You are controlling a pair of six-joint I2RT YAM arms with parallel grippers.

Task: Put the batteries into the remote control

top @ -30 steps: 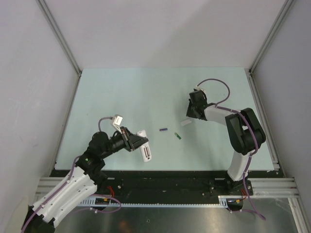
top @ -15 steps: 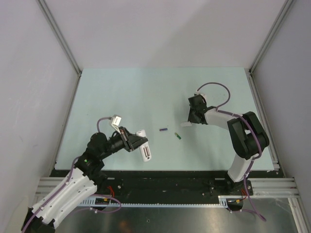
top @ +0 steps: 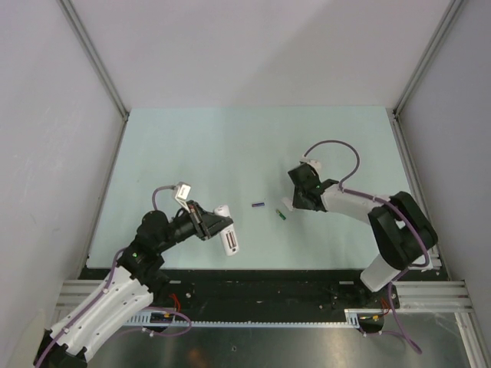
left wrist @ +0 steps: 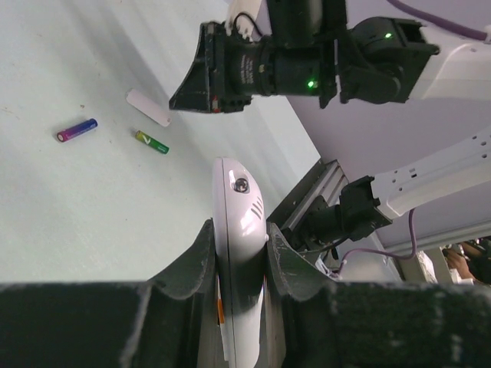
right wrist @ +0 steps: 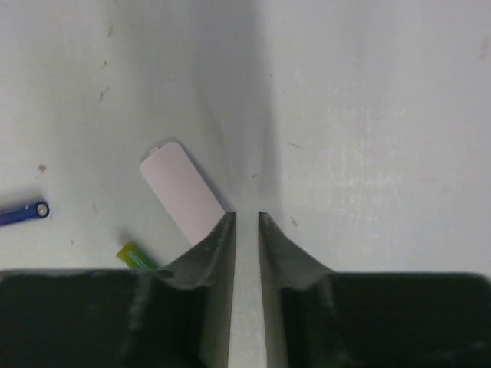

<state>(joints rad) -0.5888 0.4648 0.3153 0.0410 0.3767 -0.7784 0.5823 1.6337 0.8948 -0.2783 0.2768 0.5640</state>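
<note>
Two batteries lay loose on the desk, so neither was loaded. The slim dark purple-blue cylinder battery [top: 258, 205] sat just at 6 o'clock of the desk's middle. The slim green cylinder battery [top: 281, 215] lay near it at its 4 o'clock, the two apart. A small flat white plastic cover [right wrist: 184, 192], probably the battery door, rested flat at about 2 o'clock of the green one, which suggested the recess was already open.

The small slim white plastic remote control [top: 229, 234] was off the desk at 7 o'clock, clamped edge-on in the left pincer [left wrist: 239, 244]. The right pincer [right wrist: 245, 218] hovered low over the cover's end, at 3 o'clock of the batteries. Its jaws were narrow, with only a thin slit between them and nothing in it. I judged the work to be early: the remote was presented, but each battery was yet to be picked up, turned to its polarity and seated, and the door refitted.

The pale mint-green desk [top: 230, 146] was matte and flat, with a few faint scuffs and specks in the right wrist view. Plain grey-white walls [top: 253, 54] enclosed it on three sides, with slanting aluminium frame posts [top: 92, 57] at the corners and an aluminium rail [top: 268, 295] along the 6 o'clock edge.
</note>
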